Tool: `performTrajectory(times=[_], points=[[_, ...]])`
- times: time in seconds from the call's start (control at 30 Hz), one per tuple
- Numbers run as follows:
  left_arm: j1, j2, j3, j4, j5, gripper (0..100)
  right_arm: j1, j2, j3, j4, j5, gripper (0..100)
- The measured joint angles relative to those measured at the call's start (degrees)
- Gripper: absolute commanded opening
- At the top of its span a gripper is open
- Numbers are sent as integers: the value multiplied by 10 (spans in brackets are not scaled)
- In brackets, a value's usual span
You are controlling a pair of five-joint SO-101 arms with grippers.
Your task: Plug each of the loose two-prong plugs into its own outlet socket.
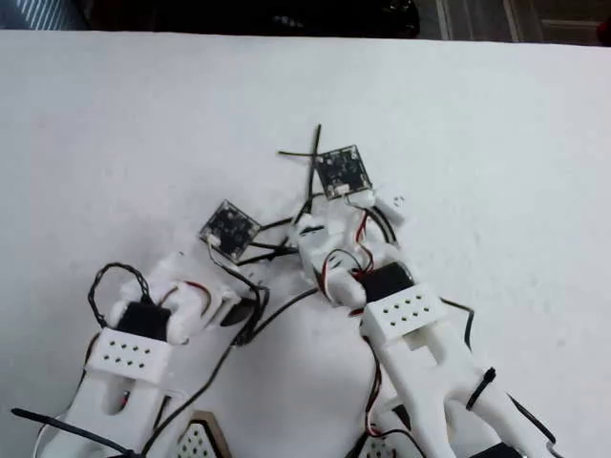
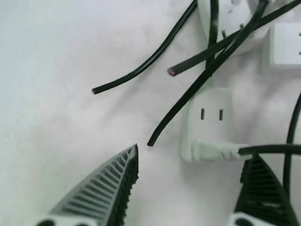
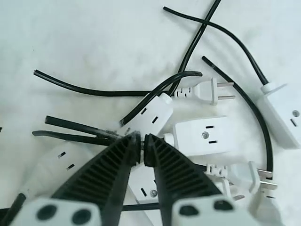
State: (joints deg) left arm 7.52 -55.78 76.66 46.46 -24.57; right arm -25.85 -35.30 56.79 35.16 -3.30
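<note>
In the left wrist view a white outlet socket [image 2: 207, 120] lies face up with two slots. A white plug body [image 2: 214, 151] with a black cable lies across its near end. My left gripper [image 2: 194, 152] is open, with its fingers on either side of that plug and not touching it. In the right wrist view my right gripper [image 3: 142, 137] is shut, and I see nothing held in it. Its tips sit at the edge of a white two-slot socket [image 3: 155, 112]. A loose two-prong plug [image 3: 202, 92] lies just past that socket. A second plug [image 3: 244, 174] lies beside the fingers.
More white sockets [image 3: 207, 134] [image 3: 282, 110] [image 3: 61, 160] lie around the right gripper. Cut black cable stubs [image 2: 141, 68] cross the white table [image 1: 115, 124]. In the high view both arms [image 1: 134, 348] [image 1: 410, 320] crowd the pile at the table's middle, and bare table lies all around.
</note>
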Motion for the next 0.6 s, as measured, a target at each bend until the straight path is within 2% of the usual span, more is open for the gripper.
performTrajectory(times=[0.23, 0.47, 0.6], points=[[24, 23, 0, -18, 2, 339, 0, 0, 0, 0, 0, 21], [24, 199, -91, -13, 2, 338, 0, 0, 0, 0, 0, 21], [24, 303, -154, 9, 2, 268, 0, 0, 0, 0, 0, 21]])
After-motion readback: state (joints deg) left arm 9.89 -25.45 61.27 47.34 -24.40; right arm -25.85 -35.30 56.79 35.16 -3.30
